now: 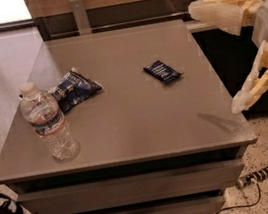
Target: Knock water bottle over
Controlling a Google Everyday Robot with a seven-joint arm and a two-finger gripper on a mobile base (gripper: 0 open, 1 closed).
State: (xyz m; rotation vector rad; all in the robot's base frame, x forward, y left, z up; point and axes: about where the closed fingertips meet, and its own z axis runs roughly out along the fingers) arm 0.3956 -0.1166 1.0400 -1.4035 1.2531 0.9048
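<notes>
The water bottle (48, 123) is small, clear and ribbed, with a white cap and a thin white-and-red label band. It stands upright near the front left corner of the grey table (136, 123). My gripper (213, 60) is at the table's right edge, far to the right of the bottle. Its two cream fingers are spread wide apart, with nothing between them. One finger (215, 11) reaches over the table's back right corner. The other finger (252, 87) hangs lower, beside the right edge.
A dark blue snack bag (74, 87) lies just behind the bottle. A small dark blue packet (162, 71) lies right of centre. A wooden wall with metal brackets (79, 11) runs behind the table. A power strip (261, 175) lies on the floor at the right.
</notes>
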